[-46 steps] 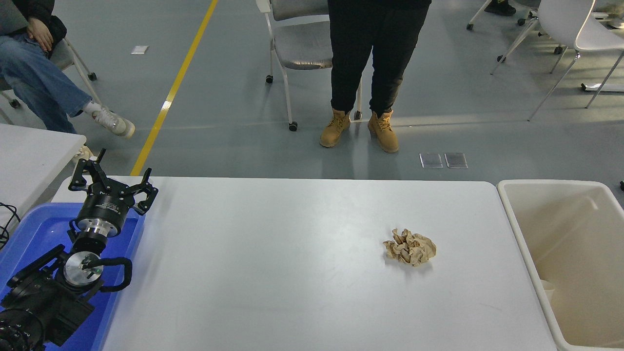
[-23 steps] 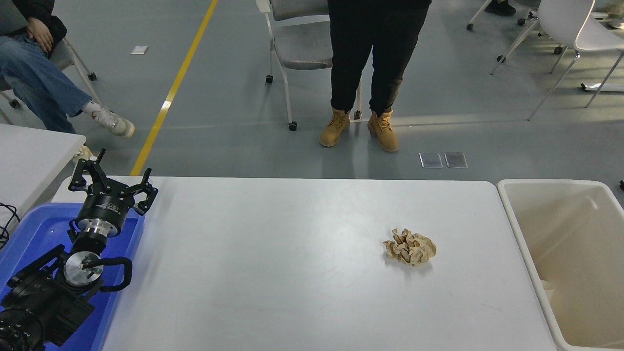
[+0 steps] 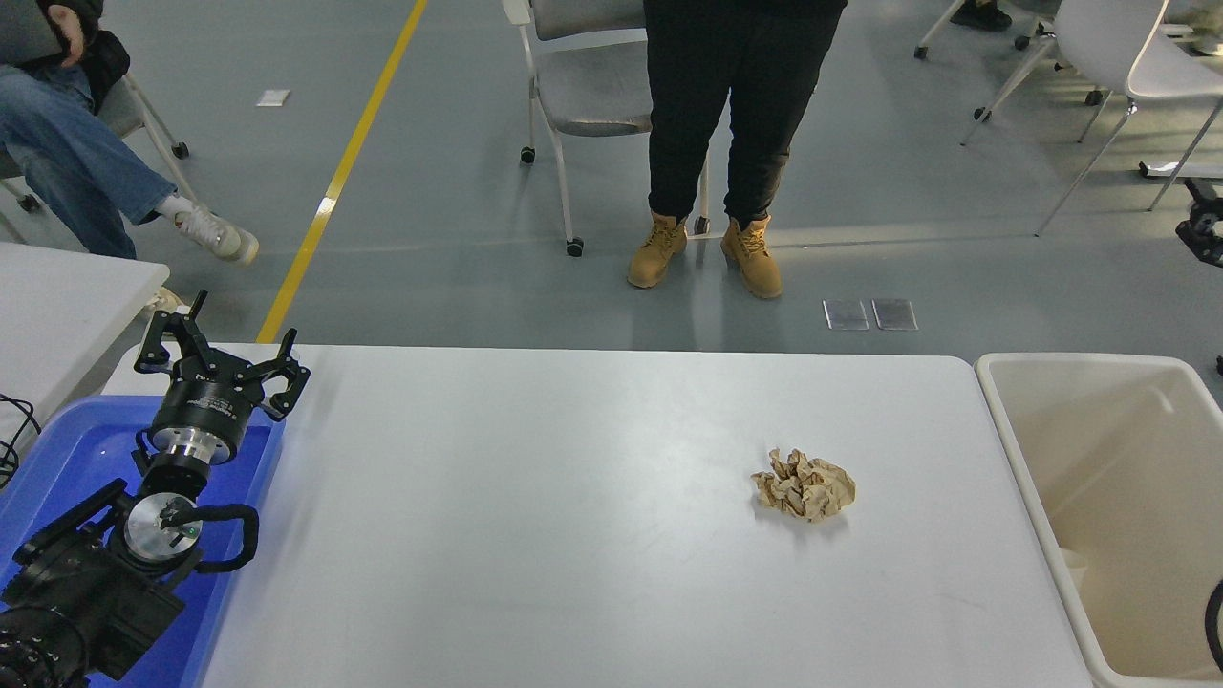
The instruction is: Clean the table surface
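Crumpled paper (image 3: 804,484) on table (image 3: 573,535): light, soft, pinch mid-wad; left end effector (image 3: 222,360) parked open, empty; right's state unclear.

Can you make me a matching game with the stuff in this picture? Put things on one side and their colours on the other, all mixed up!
Things:
1. paper ball
2. tray
3. tub
4. left gripper

Colours:
A. blue
B. black
C. brown
D. beige

Pairs: 1-C, 2-A, 3-D, 4-B
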Available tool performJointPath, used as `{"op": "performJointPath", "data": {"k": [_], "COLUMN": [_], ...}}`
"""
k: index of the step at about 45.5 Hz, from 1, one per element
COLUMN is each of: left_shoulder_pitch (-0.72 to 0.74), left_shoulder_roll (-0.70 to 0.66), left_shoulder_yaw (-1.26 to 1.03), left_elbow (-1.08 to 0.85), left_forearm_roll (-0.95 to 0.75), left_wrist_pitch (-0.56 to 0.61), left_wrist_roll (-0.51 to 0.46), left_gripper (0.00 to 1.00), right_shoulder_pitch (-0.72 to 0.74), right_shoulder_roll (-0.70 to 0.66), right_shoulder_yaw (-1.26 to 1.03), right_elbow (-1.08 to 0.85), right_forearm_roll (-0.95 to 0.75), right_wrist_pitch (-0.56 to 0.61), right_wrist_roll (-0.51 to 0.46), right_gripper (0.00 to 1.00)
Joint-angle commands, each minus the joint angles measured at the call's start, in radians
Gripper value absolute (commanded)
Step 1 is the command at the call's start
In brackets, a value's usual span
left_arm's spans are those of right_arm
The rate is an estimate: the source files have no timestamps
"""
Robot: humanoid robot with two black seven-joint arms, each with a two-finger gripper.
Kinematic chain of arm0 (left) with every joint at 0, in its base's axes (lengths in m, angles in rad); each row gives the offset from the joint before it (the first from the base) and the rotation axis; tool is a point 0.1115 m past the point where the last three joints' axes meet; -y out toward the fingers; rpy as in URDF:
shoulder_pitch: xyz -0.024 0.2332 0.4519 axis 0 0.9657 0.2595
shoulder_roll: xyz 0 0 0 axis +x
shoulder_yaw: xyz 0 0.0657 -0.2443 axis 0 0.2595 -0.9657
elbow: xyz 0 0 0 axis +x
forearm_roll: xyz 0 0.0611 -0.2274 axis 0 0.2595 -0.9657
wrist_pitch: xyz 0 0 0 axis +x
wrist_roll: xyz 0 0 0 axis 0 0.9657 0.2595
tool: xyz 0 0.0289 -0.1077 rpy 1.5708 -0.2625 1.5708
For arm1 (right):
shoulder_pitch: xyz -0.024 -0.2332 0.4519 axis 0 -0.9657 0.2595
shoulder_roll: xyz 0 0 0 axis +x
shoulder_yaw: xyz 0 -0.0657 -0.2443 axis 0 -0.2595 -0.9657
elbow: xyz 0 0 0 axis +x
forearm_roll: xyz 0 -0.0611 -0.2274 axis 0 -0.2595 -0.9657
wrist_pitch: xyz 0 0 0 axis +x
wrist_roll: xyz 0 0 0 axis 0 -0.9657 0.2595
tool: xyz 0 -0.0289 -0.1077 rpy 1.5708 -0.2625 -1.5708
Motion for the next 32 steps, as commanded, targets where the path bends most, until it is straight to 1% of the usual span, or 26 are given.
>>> {"op": "performJointPath", "data": {"k": [1, 6, 14, 25, 32], "left_shoulder_pitch": [0.0, 0.0, 0.0, 0.0, 0.0], "left_shoulder_roll": [0.0, 0.0, 0.0, 0.0, 0.0], "left_shoulder_yaw": [0.0, 0.0, 0.0, 0.0, 0.0], "left_elbow": [0.0, -0.001, 0.0, 0.0, 0.0], "left_forearm_roll": [0.0, 0.0, 0.0, 0.0, 0.0], "left_wrist_pitch": [0.0, 0.0, 0.0, 0.0, 0.0], "left_wrist_roll": [0.0, 0.0, 0.0, 0.0, 0.0], "left_gripper": [1.0, 1.0, 1.0, 1.0, 1.0], "right_shoulder_pitch": [-0.097, -0.166, -0.262, -0.347, -0.374], "right_shoulder_roll": [0.071, 0.106, 0.172, 0.215, 0.242], "right_shoulder_yaw": [0.115, 0.125, 0.131, 0.117, 0.112], "right_elbow": [0.112, 0.142, 0.156, 0.155, 0.152], "right_forearm_roll": [0.025, 0.025, 0.023, 0.017, 0.009], "right_wrist_pitch": [0.002, 0.005, 0.041, 0.047, 0.053], "right_wrist_roll": [0.049, 0.072, 0.126, 0.189, 0.206], "right_gripper": [0.98, 0.98, 0.98, 0.98, 0.98]}}
